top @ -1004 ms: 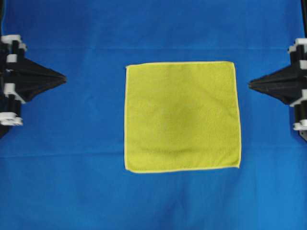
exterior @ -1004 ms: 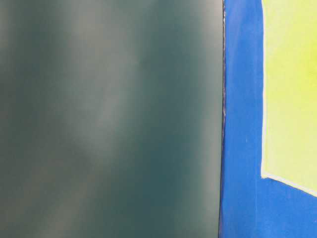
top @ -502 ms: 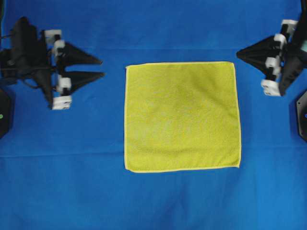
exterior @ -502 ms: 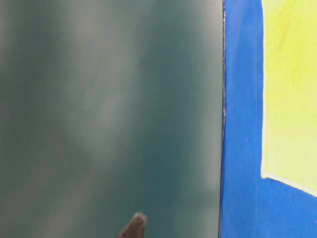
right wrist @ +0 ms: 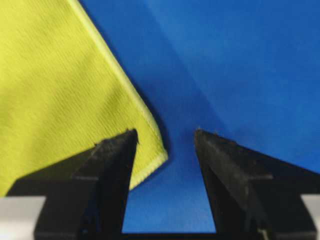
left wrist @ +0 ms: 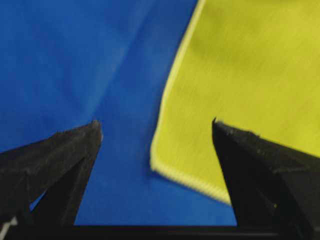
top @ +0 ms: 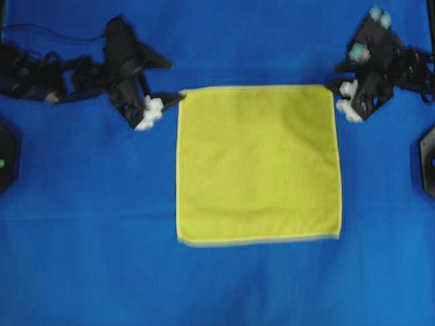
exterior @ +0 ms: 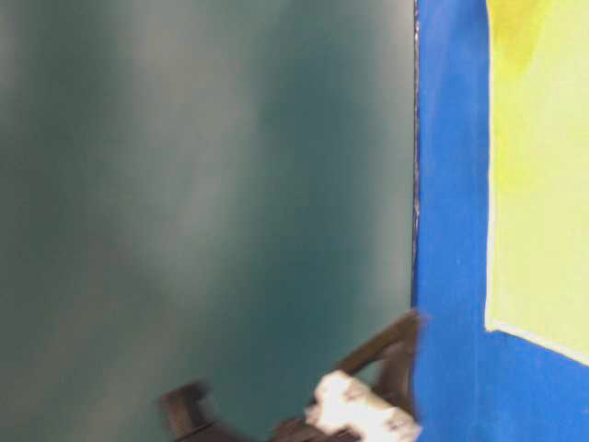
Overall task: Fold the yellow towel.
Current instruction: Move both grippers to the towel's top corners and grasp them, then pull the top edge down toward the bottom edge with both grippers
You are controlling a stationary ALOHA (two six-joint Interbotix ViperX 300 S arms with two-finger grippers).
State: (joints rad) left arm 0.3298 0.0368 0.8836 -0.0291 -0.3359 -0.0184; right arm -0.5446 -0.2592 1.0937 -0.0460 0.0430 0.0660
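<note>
Overhead view: the yellow towel (top: 258, 163) lies flat and square at the centre of the frame on the blue table cover (top: 88, 244), its fine-ribbed microfibre weave edged by a paler stitched hem. The left gripper (top: 163, 85) sits at the towel's upper-left corner, the right gripper (top: 334, 76) at its upper-right corner — a second ago both were shut and parked at the frame's side edges. Each wrist view shows black, tapered, rough-faced fingers (left wrist: 70, 150) spread wide around a hemmed corner, gripping nothing. The towel itself has not shifted. Faint creases cross the blue cover.
</note>
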